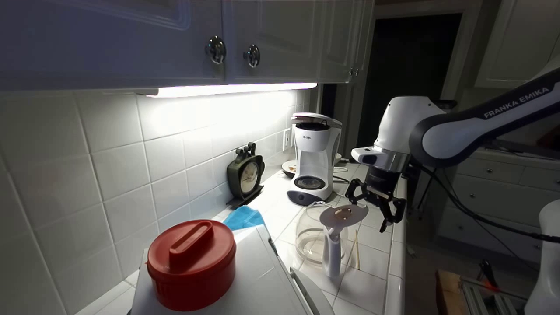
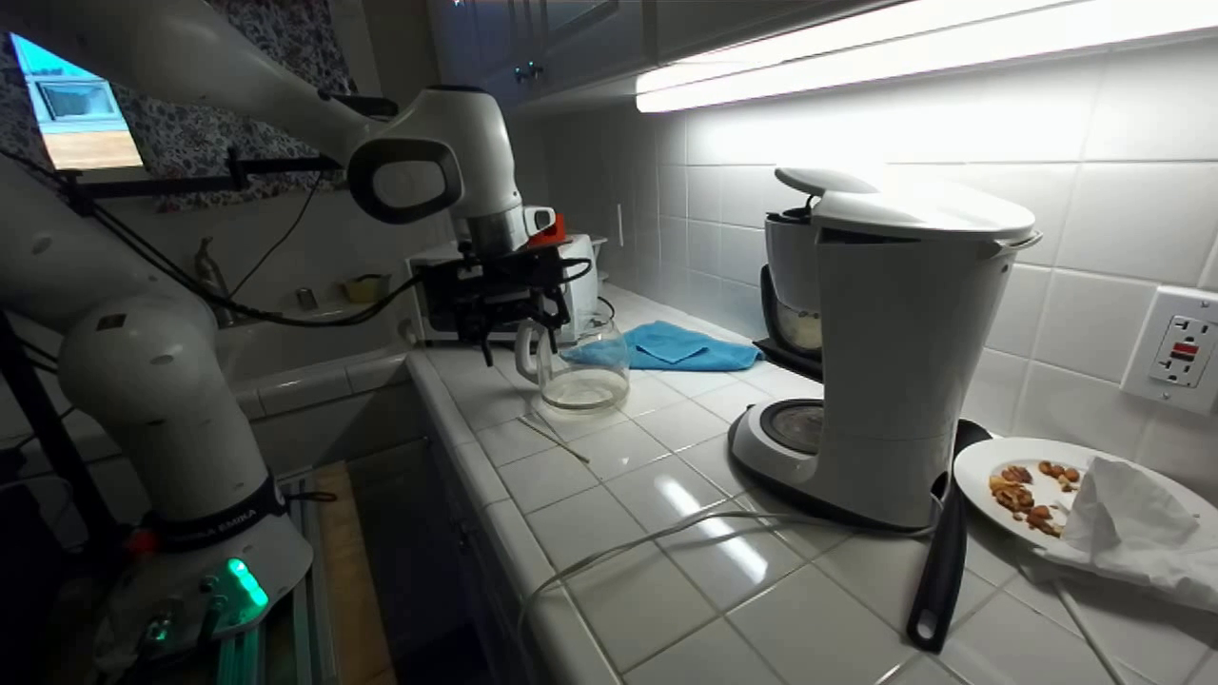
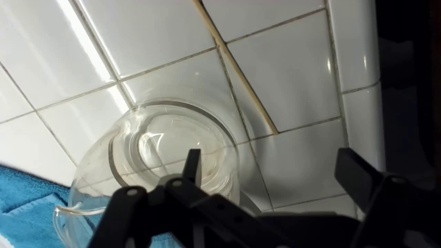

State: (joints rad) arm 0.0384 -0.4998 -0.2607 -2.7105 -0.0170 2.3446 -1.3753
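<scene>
Glass carafe (image 3: 151, 151) stands on ctr (image 3: 286, 72) w/ spread claw (image 3: 272, 168) just beside.

White arm (image 1: 442, 142), black hand (image 3: 270, 166); cable (image 2: 295, 324) seemingly black

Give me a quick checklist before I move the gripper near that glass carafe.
1. Gripper open and holding nothing: ok.
2. Glass carafe standing upright on the counter: ok.
3. Fingertips clear of the carafe: cannot tell; one overlaps it in the wrist view.
4. Handle lined up with the gripper: cannot tell; the wrist view doesn't show it clearly.
5. No loose items beside the carafe: not ok; a thin stick lies there.
</scene>
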